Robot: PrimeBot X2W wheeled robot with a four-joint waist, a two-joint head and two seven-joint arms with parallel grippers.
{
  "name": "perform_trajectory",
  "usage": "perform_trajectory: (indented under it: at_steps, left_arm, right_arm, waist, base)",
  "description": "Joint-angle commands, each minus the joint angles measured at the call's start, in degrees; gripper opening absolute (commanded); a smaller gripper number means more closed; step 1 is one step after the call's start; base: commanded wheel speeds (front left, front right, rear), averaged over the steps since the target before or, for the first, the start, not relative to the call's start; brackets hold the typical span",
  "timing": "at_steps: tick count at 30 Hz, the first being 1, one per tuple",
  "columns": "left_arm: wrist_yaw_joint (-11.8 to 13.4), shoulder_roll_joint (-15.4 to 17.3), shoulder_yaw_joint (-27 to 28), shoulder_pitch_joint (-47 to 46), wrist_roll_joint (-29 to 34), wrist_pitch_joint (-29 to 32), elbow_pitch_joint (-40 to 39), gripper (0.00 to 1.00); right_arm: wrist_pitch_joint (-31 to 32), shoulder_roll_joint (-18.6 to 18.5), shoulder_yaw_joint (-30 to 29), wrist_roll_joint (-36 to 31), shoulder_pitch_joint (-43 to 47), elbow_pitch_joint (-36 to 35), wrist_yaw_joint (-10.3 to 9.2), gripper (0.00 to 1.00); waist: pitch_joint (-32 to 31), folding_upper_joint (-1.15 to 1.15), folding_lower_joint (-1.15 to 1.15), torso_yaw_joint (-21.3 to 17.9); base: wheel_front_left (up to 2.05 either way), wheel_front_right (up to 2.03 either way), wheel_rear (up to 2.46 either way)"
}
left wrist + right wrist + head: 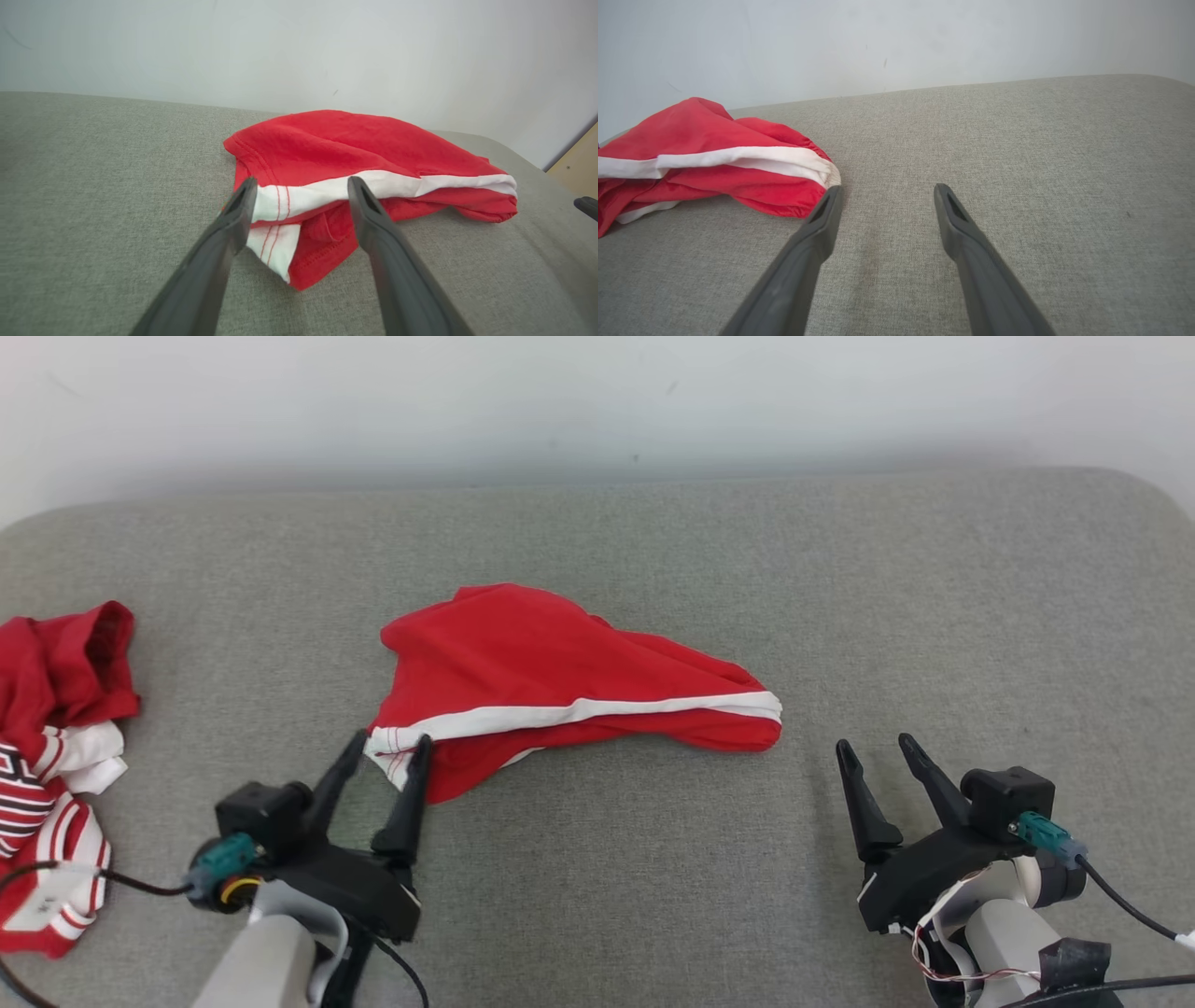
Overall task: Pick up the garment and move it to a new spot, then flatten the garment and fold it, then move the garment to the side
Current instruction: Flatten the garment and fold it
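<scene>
Right gripper [887, 188]: jaws wide apart, nothing between them.
Garment [705, 130]: red with white stripe, crumpled at nine o'clock.
Cushion [1017, 154]: grey fabric underneath.

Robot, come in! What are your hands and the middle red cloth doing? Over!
Left hand open, astride white-striped corner of garment. Right hand open, beside garment, not touching. Garment crumpled, not flat. Clothes pile far left, out of the way.

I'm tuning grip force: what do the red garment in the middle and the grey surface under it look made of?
The red garment looks like thin, matte knit fabric, probably cotton jersey: soft folds, stitched hems. The grey surface looks like matte woven upholstery cloth: its coarse weave shows; padding uncertain.
</scene>
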Motion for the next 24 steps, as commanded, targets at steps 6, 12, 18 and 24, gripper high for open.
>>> perform_trajectory:
  at_steps: [6,12,18,24]
  left_arm:
    - [-0.01,1.36,-1.01,-1.2,-3.29,-0.26,1.86,1.0]
    - [-0.02,2.57,-4.13,-2.19,-6.31,-0.26,2.98,1.0]
    - [-0.01,3.58,-6.84,-2.91,-9.08,-0.26,3.33,1.0]
    - [-0.02,4.49,-9.0,-3.34,-11.29,-0.26,1.85,0.54]
  right_arm:
    - [-0.29,-0.25,0.02,0.11,-0.5,-0.17,-0.02,1.0]
    - [-0.29,0.09,0.02,-0.34,-0.64,-0.1,-0.02,1.0]
    - [-0.29,0.03,0.09,-0.41,-0.78,-0.36,-0.02,1.0]
    - [-0.29,-0.11,0.1,-0.67,-1.34,-0.67,-0.02,1.0]
  waist:
    - [0.81,0.0,0.0,-0.64]
    - [1.02,0.0,0.0,-0.72]
    - [1.45,0.0,0.0,-0.72]
    - [2.28,0.0,0.0,-0.73]
  base:
    - [0.0,0.0,0.0]
    - [0.0,0.0,0.0]
    - [0.0,0.0,0.0]
    - [0.0,0.0,0.0]
